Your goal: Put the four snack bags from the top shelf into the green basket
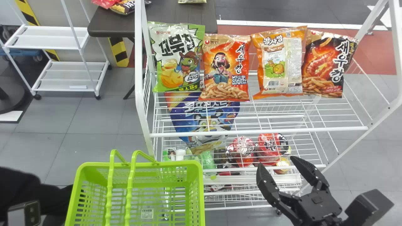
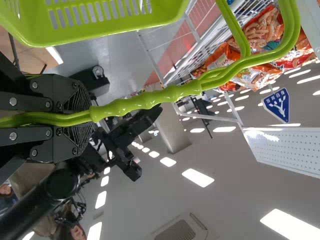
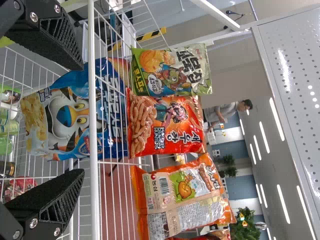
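Right pincer (image 1: 278,161) gapes wide, empty, before the white rack (image 1: 139,62); the green basket (image 1: 182,164) hangs nearby; four snack bags (image 1: 224,67) stand on the top shelf (image 1: 257,131). First pick looks due: rise, close on one. The left wrist view adds what the head view lacks: left pincer (image 2: 82,117) clamped on handles (image 2: 145,101), probably both.
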Robot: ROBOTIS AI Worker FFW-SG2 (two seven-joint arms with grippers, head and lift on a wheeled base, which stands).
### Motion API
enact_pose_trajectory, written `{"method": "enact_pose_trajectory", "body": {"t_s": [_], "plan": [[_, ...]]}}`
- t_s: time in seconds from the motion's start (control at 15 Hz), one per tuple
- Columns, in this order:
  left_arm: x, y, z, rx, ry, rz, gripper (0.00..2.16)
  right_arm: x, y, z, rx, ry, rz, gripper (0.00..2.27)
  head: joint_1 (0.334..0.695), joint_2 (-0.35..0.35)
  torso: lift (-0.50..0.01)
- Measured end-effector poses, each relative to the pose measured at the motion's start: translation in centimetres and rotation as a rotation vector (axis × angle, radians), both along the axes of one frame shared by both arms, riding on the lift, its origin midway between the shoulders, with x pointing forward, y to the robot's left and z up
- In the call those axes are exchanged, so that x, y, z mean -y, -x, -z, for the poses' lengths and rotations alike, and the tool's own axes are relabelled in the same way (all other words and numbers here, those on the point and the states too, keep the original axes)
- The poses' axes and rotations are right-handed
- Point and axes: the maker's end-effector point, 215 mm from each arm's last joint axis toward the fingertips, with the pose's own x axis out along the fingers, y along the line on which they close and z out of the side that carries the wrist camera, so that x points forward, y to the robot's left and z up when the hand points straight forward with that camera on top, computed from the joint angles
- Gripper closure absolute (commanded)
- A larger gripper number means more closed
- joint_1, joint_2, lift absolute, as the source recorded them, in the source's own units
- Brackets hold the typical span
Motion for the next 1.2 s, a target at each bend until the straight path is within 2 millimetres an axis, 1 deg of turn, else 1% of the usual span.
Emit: {"method": "enact_pose_trajectory", "body": {"t_s": [0.6,0.73,0.87,1.0,1.2], "plan": [[-0.1,-0.3,0.2,-0.006,0.004,-0.004,2.15,-0.2,-0.3,0.1,0.001,-0.002,-0.003,0.08,0.695,-0.024,0.000],[-0.1,-0.3,0.2,-0.006,0.005,-0.005,2.15,-0.5,-0.4,0.2,0.001,-0.005,-0.004,0.08,0.695,-0.019,0.000],[-0.1,-0.4,0.2,-0.006,0.004,-0.004,2.15,-1.0,-1.0,-0.1,0.010,-0.012,-0.007,0.08,0.695,-0.011,0.000],[0.0,-0.4,0.2,-0.005,0.004,-0.002,2.15,-1.7,-2.8,-0.8,0.021,-0.018,-0.007,0.08,0.695,0.002,0.000],[0.0,-0.4,0.2,-0.011,0.004,-0.001,2.15,-3.7,-6.9,-2.1,0.033,-0.007,-0.011,0.08,0.695,0.038,0.000]]}}
